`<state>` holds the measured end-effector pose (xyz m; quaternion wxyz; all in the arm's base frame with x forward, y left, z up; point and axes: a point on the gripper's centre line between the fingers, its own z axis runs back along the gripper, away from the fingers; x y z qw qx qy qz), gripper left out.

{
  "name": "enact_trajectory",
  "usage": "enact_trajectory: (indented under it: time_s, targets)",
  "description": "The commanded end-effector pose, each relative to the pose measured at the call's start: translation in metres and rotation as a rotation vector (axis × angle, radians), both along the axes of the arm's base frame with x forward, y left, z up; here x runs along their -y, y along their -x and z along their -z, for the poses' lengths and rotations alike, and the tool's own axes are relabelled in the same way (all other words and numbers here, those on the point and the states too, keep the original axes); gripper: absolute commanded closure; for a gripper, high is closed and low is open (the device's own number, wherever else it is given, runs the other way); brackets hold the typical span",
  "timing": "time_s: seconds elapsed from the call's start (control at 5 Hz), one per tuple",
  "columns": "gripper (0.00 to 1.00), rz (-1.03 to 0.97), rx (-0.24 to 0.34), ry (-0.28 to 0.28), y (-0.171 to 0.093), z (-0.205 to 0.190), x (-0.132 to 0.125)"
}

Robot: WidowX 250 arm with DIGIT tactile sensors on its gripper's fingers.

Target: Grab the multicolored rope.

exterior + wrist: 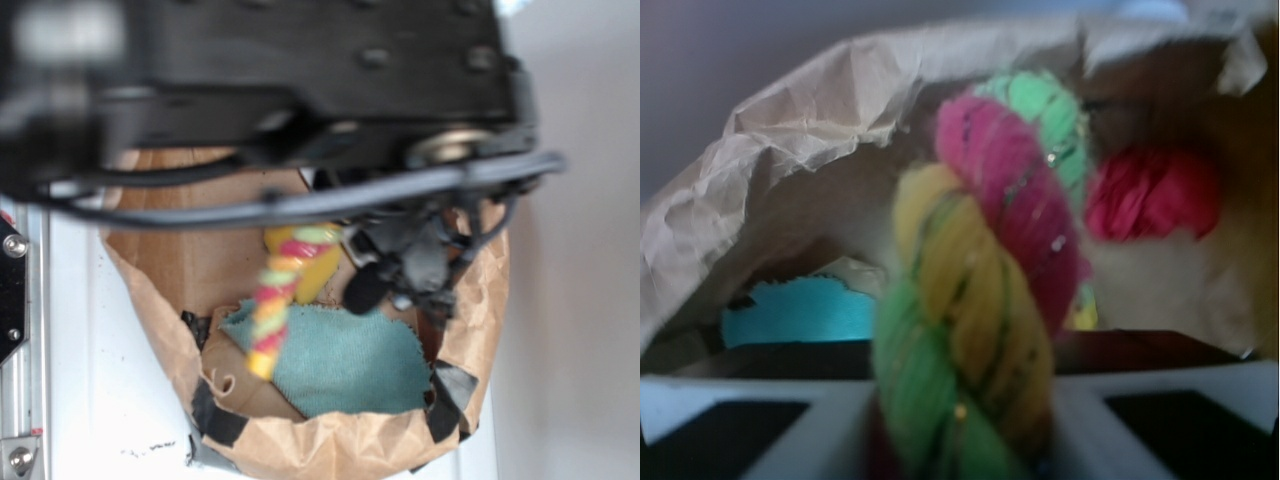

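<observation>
You had the multicolored rope (277,291) hanging inside the paper bag (480,300), its lower end dangling over the teal cloth (350,360) on the bag floor, w/ the yellow sponge wedge (322,270) just behind it. The rope looked off the floor, so something was carrying it from the top, prob. the gripper (960,440). In the wrist view the rope (980,300) rose straight up from between the two white gripper fingers (1120,395), filling the gap there. You appeared to be pinching it high on the cord, tho the contact pts themselves were blurred, so that's a judgement.

Why it sat that way: the cord is limp, so a hold at one end let the rest droop by gravity, clear of the cloth & sponge. The red bundle (1152,192) against the bag wall stayed apart from the rope. In the exterior view the arm (260,70) blocked the top, so I couldn't confirm the grip from there. Grab seemed basically done.
</observation>
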<state>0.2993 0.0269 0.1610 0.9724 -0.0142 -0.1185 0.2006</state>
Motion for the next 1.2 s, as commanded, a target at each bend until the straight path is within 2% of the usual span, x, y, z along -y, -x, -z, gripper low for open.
enact_trajectory:
  time_s: [0.0,0.2,0.4,0.6,1.0]
  targets:
    - [1.00,0.188,0.132,-0.149,0.016,-0.039,-0.009]
    - [1.00,0.233,0.068,-0.171,0.025,-0.051,-0.007]
    - [1.00,0.286,0.038,-0.125,0.028,-0.058,-0.007]
    - [1.00,0.314,0.029,-0.075,0.031,-0.061,-0.007]
    - [1.00,0.301,0.021,-0.063,0.030,-0.059,-0.006]
